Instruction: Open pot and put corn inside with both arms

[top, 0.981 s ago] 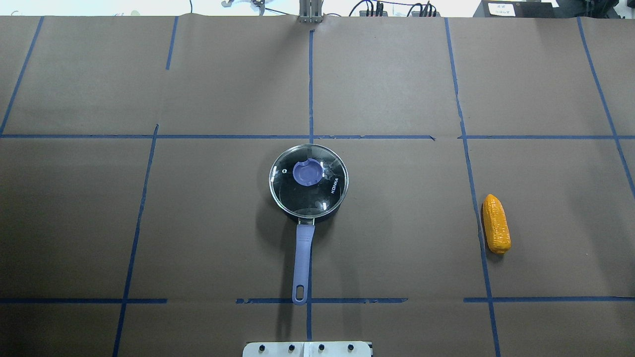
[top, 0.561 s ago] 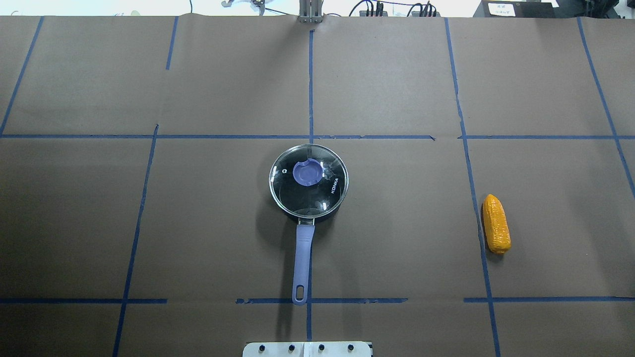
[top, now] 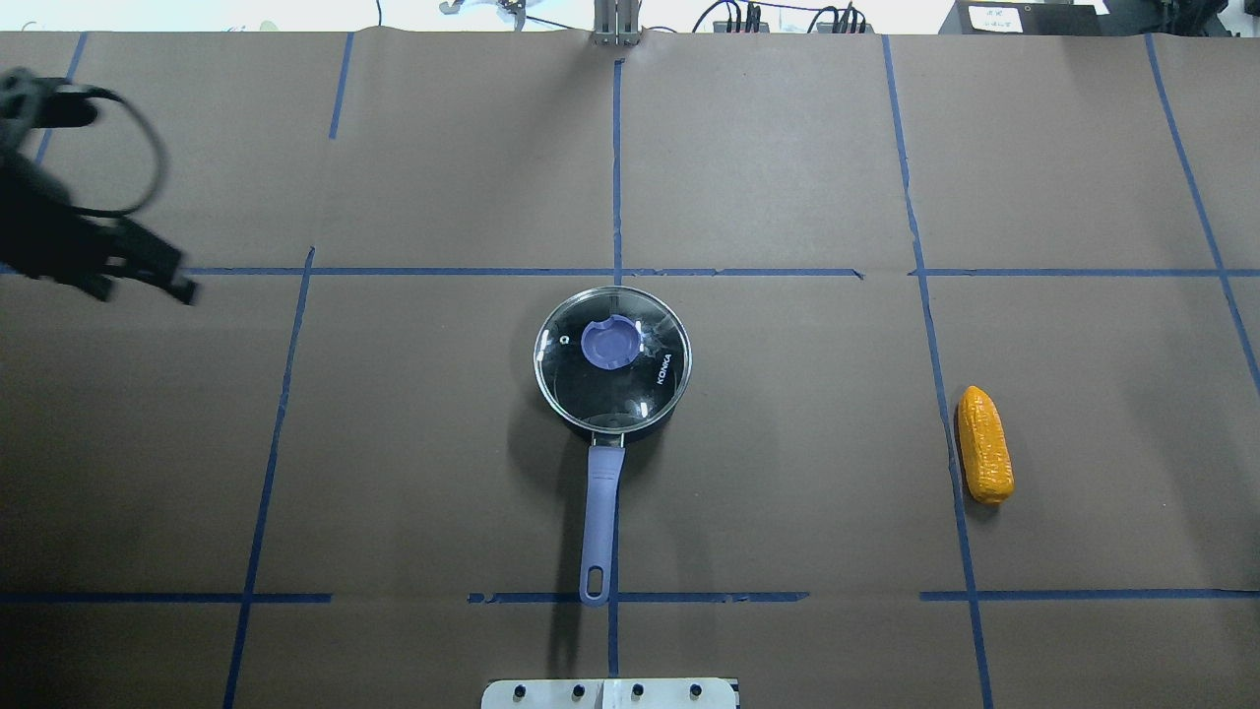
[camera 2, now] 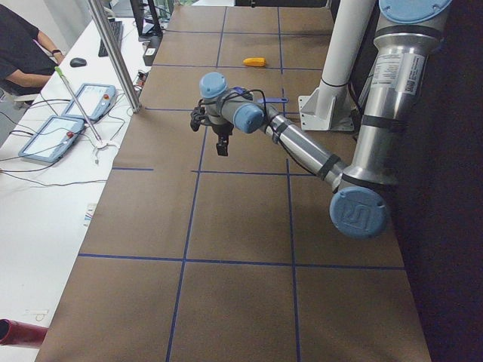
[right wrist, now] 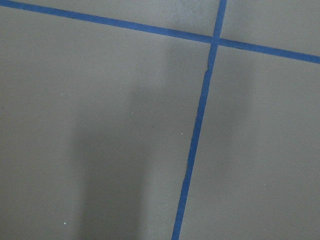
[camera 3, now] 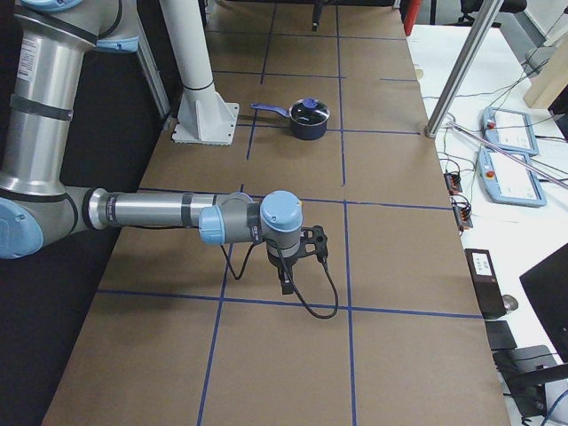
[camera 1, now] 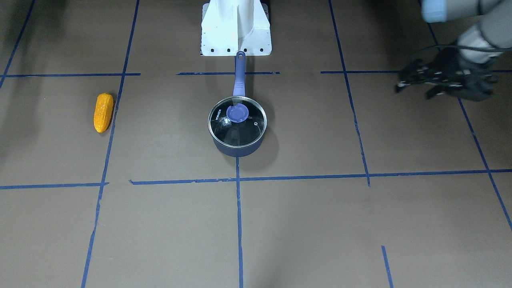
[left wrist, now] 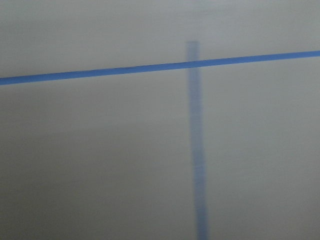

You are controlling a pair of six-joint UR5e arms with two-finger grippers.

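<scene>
We see the pot (camera 1: 236, 151) at the middle of the worktop (top: 787, 492), its glass lid (top: 630, 389) seated on it and its handle (top: 598, 512) pointing toward the robot's base. The corn (top: 985, 445) lies flat well off to the robot's right, just beside a blue tape line (top: 963, 542). The left end effector (top: 143, 284) hovers far to the left, blurred, jaws apart and empty. The right end effector (camera 3: 286, 282) shows only from the side, empty, so we cannot tell whether its jaws are open.
</scene>
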